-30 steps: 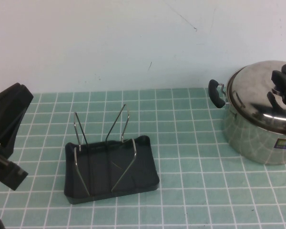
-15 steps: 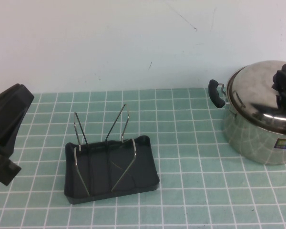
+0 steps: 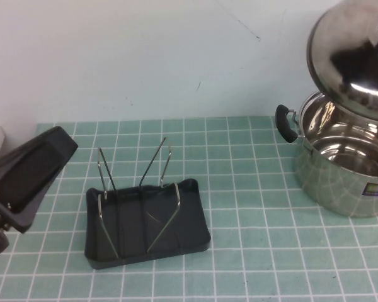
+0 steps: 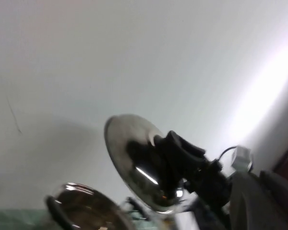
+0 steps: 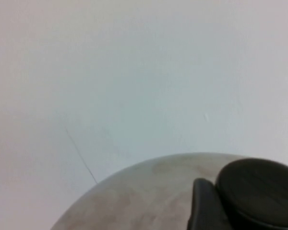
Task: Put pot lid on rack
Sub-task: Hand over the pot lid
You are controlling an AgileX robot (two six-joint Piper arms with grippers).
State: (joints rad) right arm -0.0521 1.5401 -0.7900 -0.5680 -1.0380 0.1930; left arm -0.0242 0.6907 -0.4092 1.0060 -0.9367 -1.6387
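The shiny steel pot lid (image 3: 349, 60) hangs tilted in the air above the open steel pot (image 3: 343, 167) at the far right. It also shows in the left wrist view (image 4: 127, 153) and the right wrist view (image 5: 149, 196). My right gripper (image 4: 177, 151) is shut on the lid's black knob (image 5: 259, 187) and is nearly cut off by the high view's right edge. The black rack (image 3: 145, 217) with silver wire uprights stands empty on the tiled mat, left of centre. My left gripper (image 3: 28, 179) hovers at the left edge, just left of the rack.
The pot has black side handles (image 3: 285, 123) and stands on the green tiled mat (image 3: 252, 214). A pale wall (image 3: 176, 56) rises right behind the mat. Open mat lies between the rack and the pot.
The right gripper has lifted the lid off the pot and tilted it up; the pot now stands open. The left arm has shifted slightly rightward toward the rack.
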